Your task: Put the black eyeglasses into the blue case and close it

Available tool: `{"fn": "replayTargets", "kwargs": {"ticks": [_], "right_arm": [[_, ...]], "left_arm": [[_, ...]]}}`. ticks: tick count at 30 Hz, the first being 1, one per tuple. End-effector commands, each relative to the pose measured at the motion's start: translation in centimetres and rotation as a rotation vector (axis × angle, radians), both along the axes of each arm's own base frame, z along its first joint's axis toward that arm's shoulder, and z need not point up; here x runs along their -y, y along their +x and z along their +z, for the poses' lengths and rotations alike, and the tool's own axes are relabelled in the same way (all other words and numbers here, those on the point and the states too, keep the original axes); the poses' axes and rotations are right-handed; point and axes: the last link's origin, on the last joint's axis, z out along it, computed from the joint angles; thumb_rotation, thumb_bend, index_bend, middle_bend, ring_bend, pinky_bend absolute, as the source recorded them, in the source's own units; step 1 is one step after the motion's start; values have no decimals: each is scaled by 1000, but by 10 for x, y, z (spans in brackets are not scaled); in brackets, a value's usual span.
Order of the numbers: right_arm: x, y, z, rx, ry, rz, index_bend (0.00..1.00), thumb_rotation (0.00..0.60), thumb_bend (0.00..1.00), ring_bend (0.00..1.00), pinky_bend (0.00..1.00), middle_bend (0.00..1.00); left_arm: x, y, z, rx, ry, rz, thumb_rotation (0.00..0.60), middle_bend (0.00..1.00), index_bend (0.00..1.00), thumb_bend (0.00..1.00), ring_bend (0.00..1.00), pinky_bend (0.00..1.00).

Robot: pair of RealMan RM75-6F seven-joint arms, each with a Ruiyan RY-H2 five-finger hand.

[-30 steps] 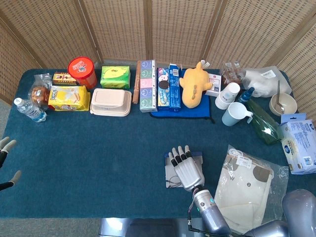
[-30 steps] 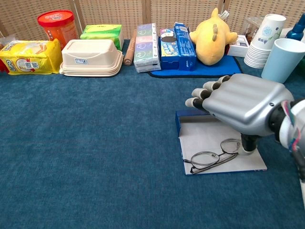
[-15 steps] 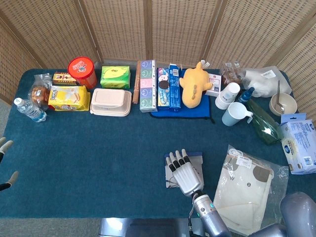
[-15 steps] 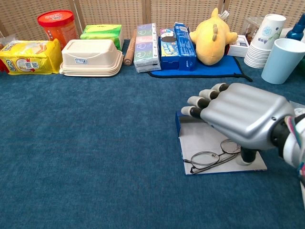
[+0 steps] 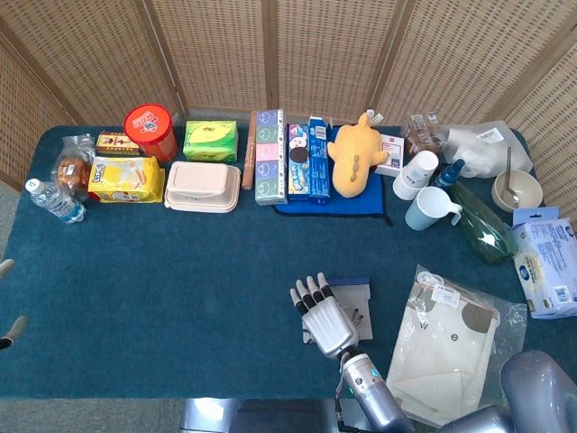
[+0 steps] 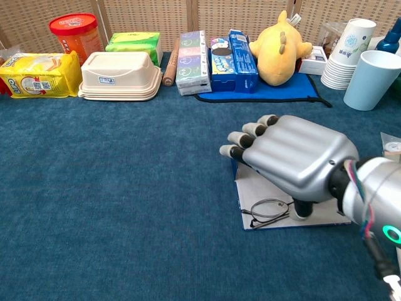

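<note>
Two hands: only the right hand works here; the left hand shows just fingertips at the table's edge, its state untellable
Right fingers: held palm down, extended, slightly apart, gripping nothing
Glasses: lying on the open case, partly under the palm; likely about to be grasped
Case: lid open, flat

Bright, even light, soft shadows (both views sharp, no glare).
</note>
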Motion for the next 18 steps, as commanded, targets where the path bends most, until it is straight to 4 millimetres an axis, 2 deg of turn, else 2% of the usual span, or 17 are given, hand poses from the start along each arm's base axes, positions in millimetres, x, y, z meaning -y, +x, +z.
{"fn": "replayTargets", "kwargs": {"ticks": [1,9,18], "right_arm": [[8,6,-3,8,-9,14,0,600,0,0,112,0],[30,6,-5,-3,-34,11,0,600,0,0,110,0],[47,-1,3,-24,-71,0,0,600,0,0,109,0]], "left_arm": [[1,0,0,1,2,2,600,0,0,319,0,0],[5,-1,3,-6,9,11,600,0,0,319,0,0],[6,0,1,-5,4,14,600,0,0,319,0,0]]}}
